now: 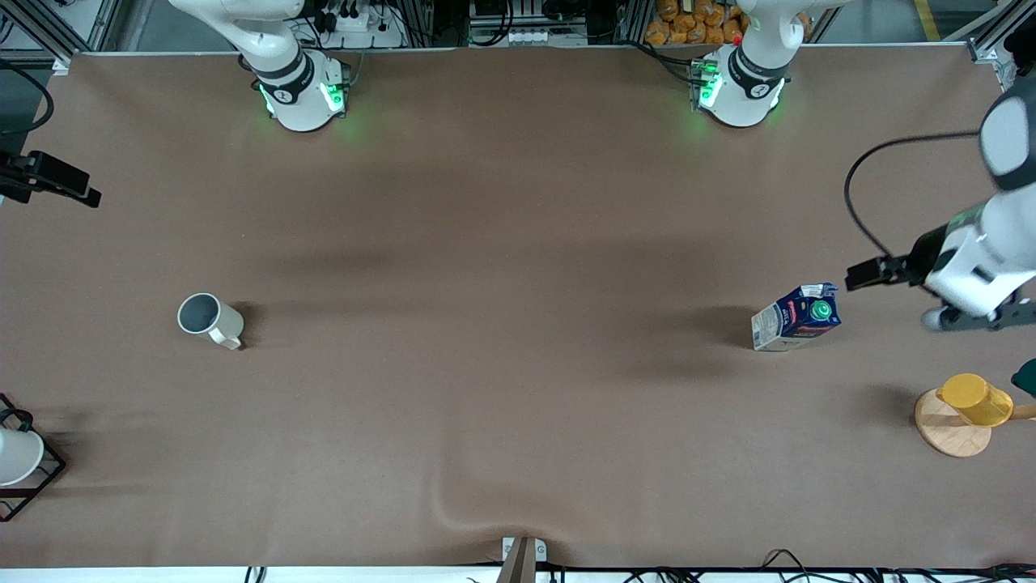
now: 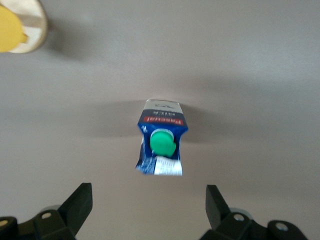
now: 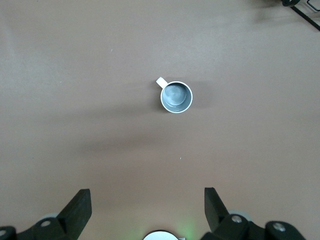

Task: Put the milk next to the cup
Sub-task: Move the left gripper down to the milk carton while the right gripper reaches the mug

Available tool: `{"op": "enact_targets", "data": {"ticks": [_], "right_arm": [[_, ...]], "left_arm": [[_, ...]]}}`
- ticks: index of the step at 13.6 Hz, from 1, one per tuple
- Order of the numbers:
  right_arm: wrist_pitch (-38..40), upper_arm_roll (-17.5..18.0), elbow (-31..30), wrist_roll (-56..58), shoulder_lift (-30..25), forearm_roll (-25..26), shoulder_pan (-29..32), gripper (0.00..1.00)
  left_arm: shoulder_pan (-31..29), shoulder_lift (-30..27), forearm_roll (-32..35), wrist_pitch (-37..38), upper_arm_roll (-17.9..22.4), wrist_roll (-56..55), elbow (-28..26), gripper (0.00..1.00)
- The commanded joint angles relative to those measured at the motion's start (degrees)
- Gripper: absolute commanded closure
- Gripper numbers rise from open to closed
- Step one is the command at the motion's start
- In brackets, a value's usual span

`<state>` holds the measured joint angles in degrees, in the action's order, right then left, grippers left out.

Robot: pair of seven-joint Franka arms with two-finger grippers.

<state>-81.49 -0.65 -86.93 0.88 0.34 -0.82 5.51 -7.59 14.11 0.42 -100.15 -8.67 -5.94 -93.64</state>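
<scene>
The cup (image 1: pixel 210 319) stands upright toward the right arm's end of the worktop (image 1: pixel 502 389). The right gripper (image 3: pixel 147 200) hangs above it, jaws apart. Well apart, toward the left arm's end, stands the milk (image 1: pixel 796 317), green cap up, its red label's writing too blurred to read. The left gripper (image 2: pixel 149 202) hovers over it, jaws apart; in the front view it is plain to see.
</scene>
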Motion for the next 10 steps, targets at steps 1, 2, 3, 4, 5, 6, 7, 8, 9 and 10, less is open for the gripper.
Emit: {"op": "enact_targets", "data": {"ticks": [1,2,3,4,5,6,7,8,9,10], "right_arm": [[-5.2,1.3,0.0,-0.2,4.5,0.5,0.4,0.0],[-7.7,1.3,0.5,-0.5,6.6,1.5,-1.7,0.0],[-7.8,1.2,0.5,-0.4,7.5,4.3,-2.7,0.0],[-7.8,1.1,0.6,-0.6,9.4,5.5,-2.2,0.0],[-7.9,0.9,0.7,0.0,11.6,5.2,-1.2,0.0],[-8.2,0.9,0.7,0.2,13.5,5.2,0.5,0.0],[-9.0,0.9,0.7,0.3,16.2,5.5,1.2,0.0],[-11.3,0.9,0.4,0.3,18.6,5.6,2.7,0.0],[-12.7,0.9,0.1,0.3,20.5,5.4,3.5,0.0],[-13.1,0.9,-0.1,0.3,22.1,5.3,4.0,0.0]], "left_arm": [[0.7,2.5,1.0,-1.5,-0.5,-2.1,-0.8,0.0],[0.8,3.6,1.5,-1.5,-0.8,-2.0,-0.8,0.0],[0.5,5.0,1.9,-1.4,-1.0,-1.1,-0.8,0.0],[0.6,5.2,1.9,-1.2,-0.9,-1.0,-1.3,0.0],[0.6,5.8,2.2,-1.4,-0.9,-1.0,-1.8,0.0],[0.6,6.1,2.7,-1.5,-0.9,-1.0,-2.0,0.0],[0.6,7.3,3.0,-1.6,-0.9,-1.0,-2.0,0.0],[0.6,8.5,3.4,-2.6,-0.9,-1.0,-2.1,0.0],[0.6,9.3,4.9,-2.9,-0.9,-1.0,-2.1,0.0],[0.6,9.4,5.8,-2.9,-1.0,-1.0,-2.7,0.0]]}}
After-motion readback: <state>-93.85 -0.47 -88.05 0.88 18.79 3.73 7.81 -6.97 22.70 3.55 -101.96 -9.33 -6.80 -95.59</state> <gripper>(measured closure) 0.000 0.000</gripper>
